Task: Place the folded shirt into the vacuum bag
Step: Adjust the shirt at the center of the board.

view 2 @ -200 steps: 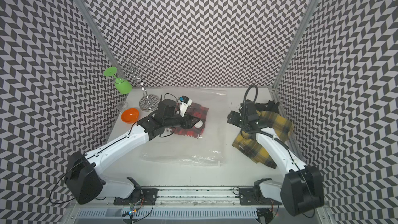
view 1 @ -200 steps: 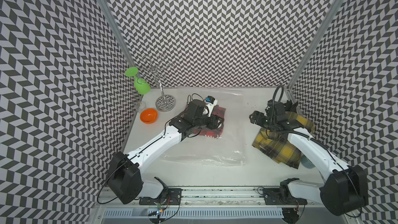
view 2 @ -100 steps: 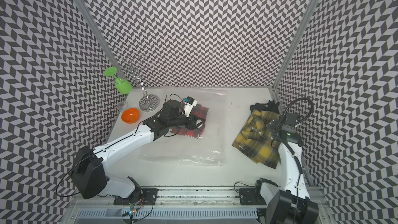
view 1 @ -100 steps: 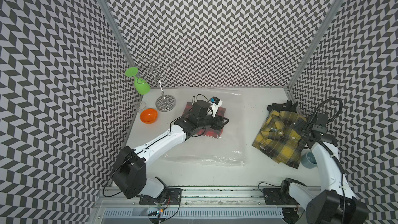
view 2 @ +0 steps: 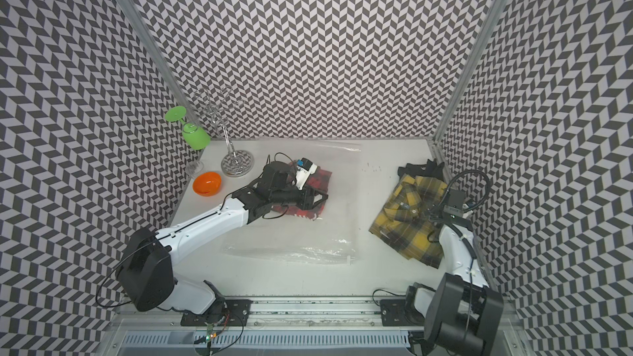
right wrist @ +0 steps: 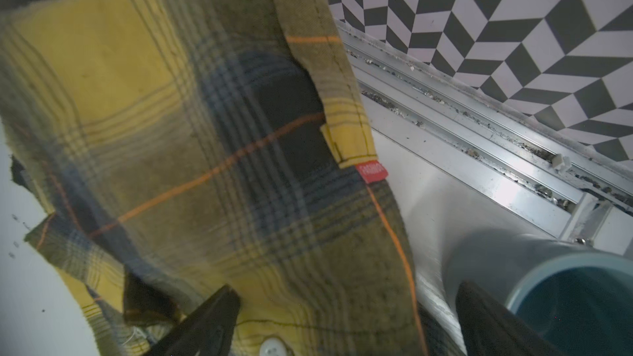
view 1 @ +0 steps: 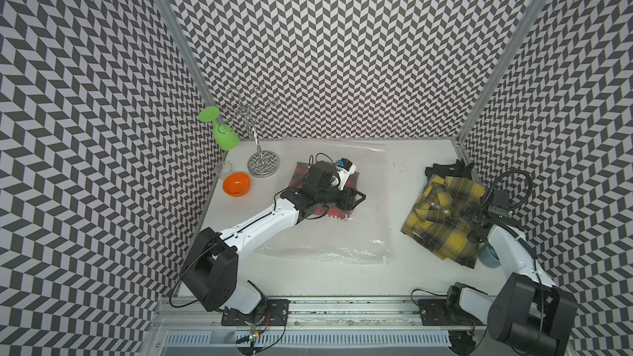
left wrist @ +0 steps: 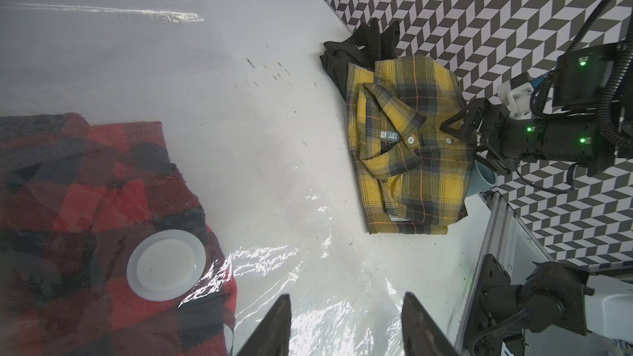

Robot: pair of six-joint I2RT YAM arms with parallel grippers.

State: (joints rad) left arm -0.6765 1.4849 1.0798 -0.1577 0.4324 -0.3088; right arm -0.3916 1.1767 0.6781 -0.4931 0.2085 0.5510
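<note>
The vacuum bag (view 1: 370, 200) (view 2: 339, 207) lies flat mid-table, clear and crinkly. Its round white valve cap (left wrist: 166, 265) sits over a red plaid shirt (left wrist: 85, 183) (view 2: 322, 176) under the plastic. My left gripper (view 1: 359, 196) (left wrist: 346, 297) hovers over the bag beside that shirt, open, with nothing between its fingers. The folded shirt (view 1: 442, 217) (view 2: 404, 220) (left wrist: 407, 152), yellow plaid, rests on the table at the right, outside the bag. My right gripper (view 1: 474, 224) (right wrist: 344, 289) is at its right edge, open wide with the cloth below the fingers.
A black garment (view 1: 448, 167) lies behind the yellow shirt. A blue-grey cup (view 1: 488, 256) (right wrist: 565, 289) lies by the right wall next to my right arm. At the back left are an orange bowl (view 1: 236, 183), a wire stand (view 1: 262, 166) and a green glass (view 1: 224, 135).
My right arm has drawn back from the yellow shirt's far left corner to its right edge, jaws opening wide. The shirt now lies flat. My left gripper has shifted slightly right over the bag.
</note>
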